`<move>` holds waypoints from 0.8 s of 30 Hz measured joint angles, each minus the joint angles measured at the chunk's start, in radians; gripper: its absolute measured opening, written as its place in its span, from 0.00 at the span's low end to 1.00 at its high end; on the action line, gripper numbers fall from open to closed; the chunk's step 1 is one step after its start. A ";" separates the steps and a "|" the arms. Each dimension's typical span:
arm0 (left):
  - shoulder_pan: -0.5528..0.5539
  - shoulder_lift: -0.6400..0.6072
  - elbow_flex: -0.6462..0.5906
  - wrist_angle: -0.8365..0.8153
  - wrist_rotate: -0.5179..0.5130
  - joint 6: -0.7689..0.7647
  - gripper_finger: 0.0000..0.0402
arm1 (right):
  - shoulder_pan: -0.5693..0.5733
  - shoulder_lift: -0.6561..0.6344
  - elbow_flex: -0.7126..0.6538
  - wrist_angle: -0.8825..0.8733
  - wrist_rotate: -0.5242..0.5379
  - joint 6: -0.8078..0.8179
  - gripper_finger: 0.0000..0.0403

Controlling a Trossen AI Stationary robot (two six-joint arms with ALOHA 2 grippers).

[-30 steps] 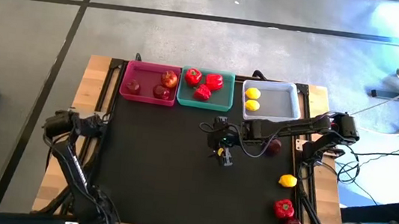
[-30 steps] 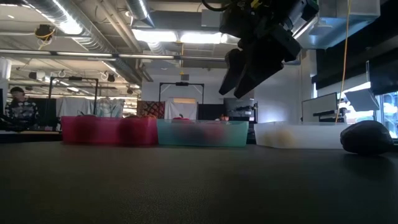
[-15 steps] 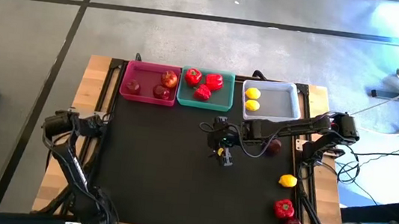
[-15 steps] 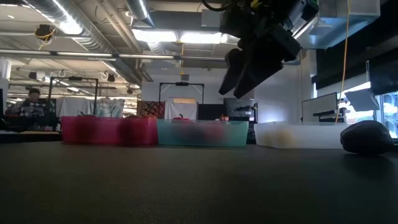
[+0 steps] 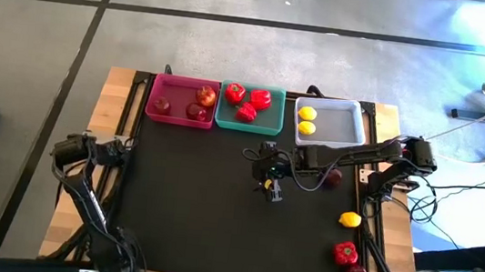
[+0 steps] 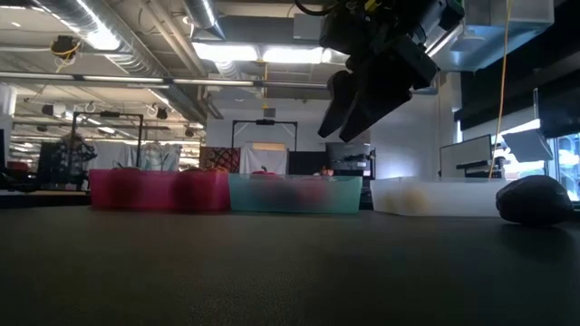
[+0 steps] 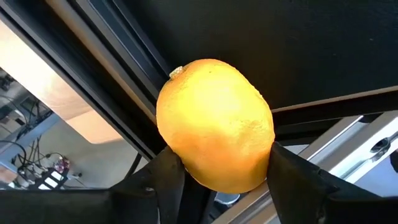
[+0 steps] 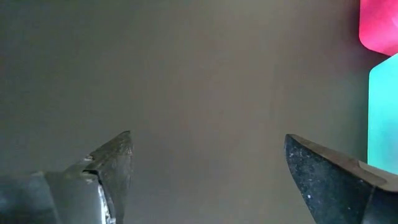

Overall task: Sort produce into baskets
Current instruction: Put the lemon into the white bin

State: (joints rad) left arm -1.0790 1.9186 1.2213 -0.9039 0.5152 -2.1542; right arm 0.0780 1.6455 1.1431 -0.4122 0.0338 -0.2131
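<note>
While our left hand (image 7: 217,180) grips a yellow lemon (image 7: 214,134) off the worktop's (image 5: 216,206) left edge, bound we judge for the pale basket (image 5: 328,125), our right hand (image 5: 270,187) hovers open mid-worktop.

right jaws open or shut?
Open. The right wrist view shows the right gripper with its jaws wide apart, only bare black mat between them, nothing held; it hovers mid-table.

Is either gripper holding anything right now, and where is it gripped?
The left gripper holds a lemon, fingers pressed on its two opposite sides. The right gripper is open and empty.
</note>
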 joint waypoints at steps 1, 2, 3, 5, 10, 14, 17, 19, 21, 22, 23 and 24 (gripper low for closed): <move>0.003 0.000 0.002 -0.006 0.001 0.004 0.46 | 0.000 0.000 0.000 0.000 0.000 0.005 0.86; 0.004 0.000 0.005 -0.011 -0.001 0.008 0.46 | 0.000 0.000 0.000 0.000 0.000 0.006 0.86; 0.004 -0.002 0.005 -0.012 -0.003 0.011 0.46 | 0.000 0.000 0.000 0.000 0.000 0.006 0.86; 0.010 -0.009 0.004 -0.011 -0.007 0.012 0.46 | 0.000 0.000 0.000 0.001 0.000 0.007 0.86; 0.017 -0.036 0.001 -0.005 -0.035 0.031 0.46 | 0.000 0.000 0.000 0.001 0.000 0.007 0.86; 0.015 -0.046 -0.001 0.008 -0.053 0.044 0.45 | 0.000 0.000 0.000 0.000 0.001 0.005 0.86; 0.010 -0.046 -0.002 0.013 -0.053 0.043 0.45 | 0.000 0.000 0.000 -0.004 0.002 0.004 0.86; 0.004 -0.046 -0.003 0.012 -0.052 0.036 0.46 | 0.000 0.000 0.000 -0.005 0.002 0.004 0.86; 0.003 -0.047 -0.006 0.013 -0.049 0.028 0.47 | 0.000 0.000 0.000 -0.005 0.003 0.004 0.86; 0.003 -0.047 -0.006 0.013 -0.049 0.026 0.48 | 0.000 0.000 0.000 -0.005 0.003 0.004 0.86; 0.004 -0.048 -0.006 0.015 -0.048 0.024 0.48 | 0.000 0.000 0.000 -0.005 0.004 0.004 0.86; 0.007 -0.048 -0.007 0.017 -0.046 0.018 0.48 | 0.000 0.000 0.000 -0.006 0.009 0.004 0.86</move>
State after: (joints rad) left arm -1.0715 1.8708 1.2145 -0.8864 0.4692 -2.1367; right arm 0.0780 1.6455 1.1431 -0.4178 0.0427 -0.2090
